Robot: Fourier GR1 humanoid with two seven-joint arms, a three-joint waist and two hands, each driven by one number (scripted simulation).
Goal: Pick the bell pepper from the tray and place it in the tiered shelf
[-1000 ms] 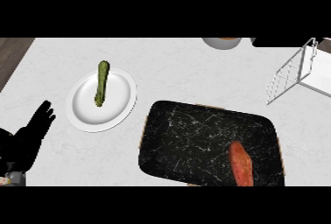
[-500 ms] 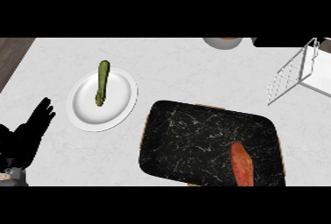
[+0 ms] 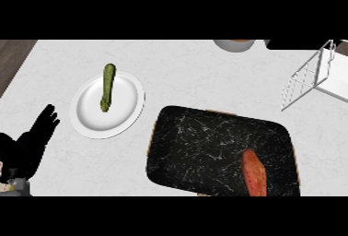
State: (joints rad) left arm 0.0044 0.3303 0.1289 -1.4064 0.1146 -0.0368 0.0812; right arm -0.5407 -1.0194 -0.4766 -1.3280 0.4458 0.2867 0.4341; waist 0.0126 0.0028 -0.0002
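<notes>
We saw the orange-red bell pepper [image 3: 253, 172] lying lengthwise near the right edge of the black tray [image 3: 204, 143]. Our left hand [image 3: 34, 140] rested open, fingers straight, far left of the tray; our right hand was unseen.

the counter [image 3: 204, 69] is showing a pale, smooth, marble-like stone finish. the tray [image 3: 204, 143] is looking like glossy black stone with thin white veins. the plate [image 3: 129, 106] is appearing as smooth white ceramic. the tiered shelf [image 3: 306, 83] is showing thin white wire mesh. the left hand [image 3: 34, 138] is looking matt black.
</notes>
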